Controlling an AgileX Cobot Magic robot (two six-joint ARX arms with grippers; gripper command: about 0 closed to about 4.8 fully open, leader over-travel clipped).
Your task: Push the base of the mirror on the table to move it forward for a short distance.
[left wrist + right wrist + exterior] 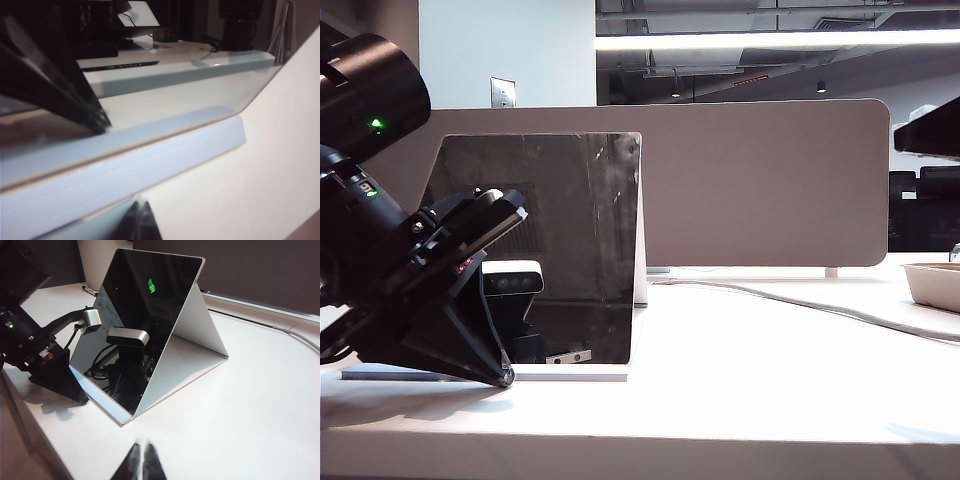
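Square dark glossy mirror (545, 245) stands on the white table (770, 380). Left gripper (503, 377), fingers pressed together, touches its thin white base (570, 373); we should push low and level. Right gripper (140, 460), also closed, hovers clear.

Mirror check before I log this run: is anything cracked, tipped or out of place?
Nothing is broken or tipped. The mirror leans on its stand, smudged near its upper right corner. The left hand, shut, sits at the base; the right hand hovers apart, shut.
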